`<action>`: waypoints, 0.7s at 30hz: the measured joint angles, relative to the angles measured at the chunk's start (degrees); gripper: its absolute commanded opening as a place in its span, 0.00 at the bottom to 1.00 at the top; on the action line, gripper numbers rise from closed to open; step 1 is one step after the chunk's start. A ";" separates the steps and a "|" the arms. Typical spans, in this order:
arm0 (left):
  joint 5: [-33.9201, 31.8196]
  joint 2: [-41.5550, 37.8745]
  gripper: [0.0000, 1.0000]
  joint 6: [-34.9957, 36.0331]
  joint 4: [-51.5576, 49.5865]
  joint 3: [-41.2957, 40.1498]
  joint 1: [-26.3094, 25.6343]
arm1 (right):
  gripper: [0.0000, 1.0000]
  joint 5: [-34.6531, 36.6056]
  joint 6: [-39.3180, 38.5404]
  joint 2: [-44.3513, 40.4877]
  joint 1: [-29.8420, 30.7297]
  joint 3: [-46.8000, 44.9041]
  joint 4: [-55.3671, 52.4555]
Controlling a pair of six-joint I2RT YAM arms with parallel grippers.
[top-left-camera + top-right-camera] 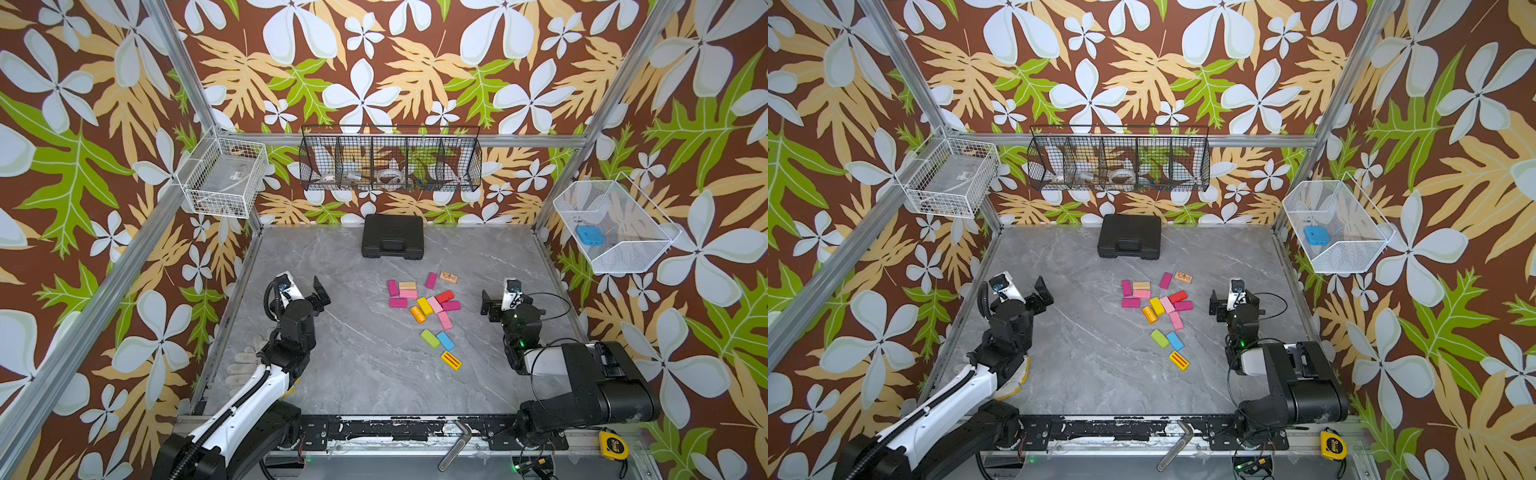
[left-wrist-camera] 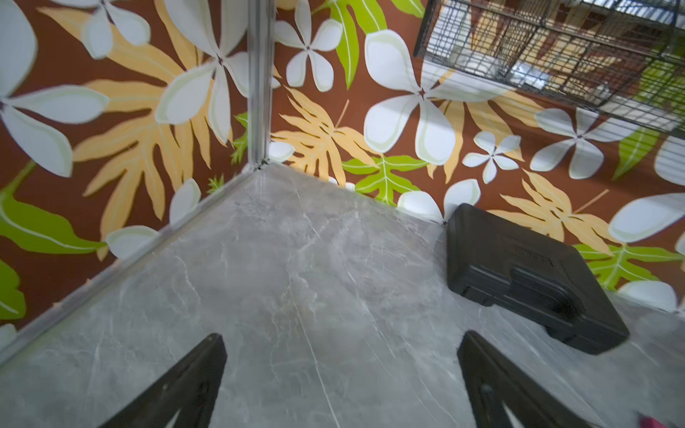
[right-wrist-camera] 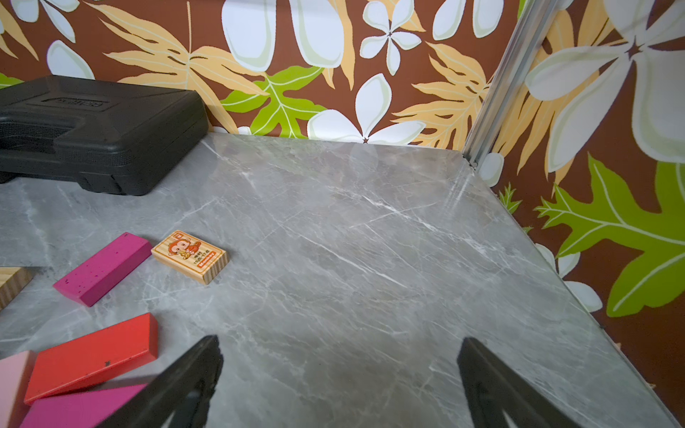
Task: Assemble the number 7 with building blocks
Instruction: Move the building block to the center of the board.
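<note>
Fifteen flat rectangular blocks (image 1: 424, 306), veined grey tabletop (image 1: 353, 353), left fingers (image 2: 196, 378) and right fingers (image 3: 192, 378) spread, empty

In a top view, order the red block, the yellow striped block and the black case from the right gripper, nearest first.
From the right gripper:
1. red block, just to its left.
2. yellow striped block, left, toward the front.
3. black case, far back, left.

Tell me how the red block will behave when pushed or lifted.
The red block looks rigid, with crisp straight edges, so it should not flex. Flat and boxy, it is unlikely to roll. Pushed, it would probably slide on the smooth table and nudge the magenta block beside it.
</note>
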 measured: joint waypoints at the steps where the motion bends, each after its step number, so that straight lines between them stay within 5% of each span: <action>1: 0.35 -0.31 1.00 -0.68 -0.81 -0.39 -0.66 | 0.99 0.09 0.00 0.00 0.02 0.00 0.00; 8: 2.93 2.84 1.00 -2.80 -2.86 0.42 -5.60 | 0.99 1.38 0.04 -0.74 0.31 0.26 -0.90; 21: 7.43 21.94 0.96 -2.99 -2.43 11.74 -12.15 | 0.99 4.00 4.00 -10.19 1.75 16.92 -28.55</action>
